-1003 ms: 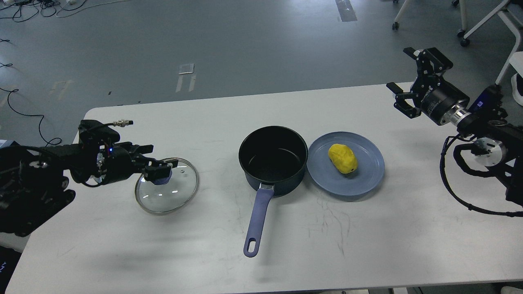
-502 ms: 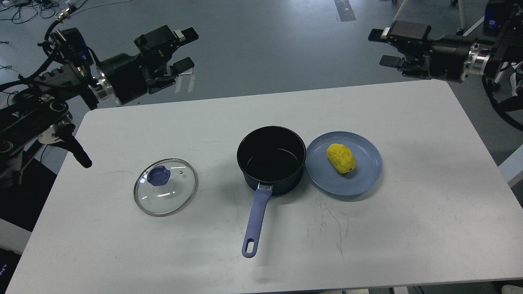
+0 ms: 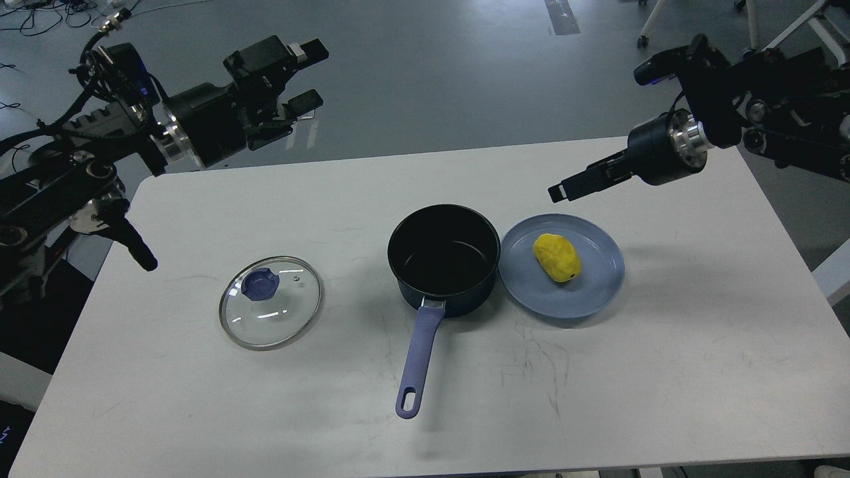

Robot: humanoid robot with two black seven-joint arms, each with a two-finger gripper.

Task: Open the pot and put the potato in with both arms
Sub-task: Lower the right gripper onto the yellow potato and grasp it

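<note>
On the bench [image 3: 664,318], the open pot [image 3: 443,257] has the potato [image 3: 557,257] (on a plate [image 3: 597,292]) at 3 o'clock, lid [image 3: 271,302] at 9.

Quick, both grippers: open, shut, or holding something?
Left gripper: open, holding nothing, raised past the white table's far edge.
Right gripper: seen edge-on, fingers cannot be told apart; holding nothing, above the round blue plate.

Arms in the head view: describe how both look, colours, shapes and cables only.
Both arms are black with round silver wrist rings. The left gripper has blocky black jaws with one pale tip, and loose black cables loop behind it near a small blue patch. The right gripper looks slim, dark and edge-on, beneath a blue light.
</note>
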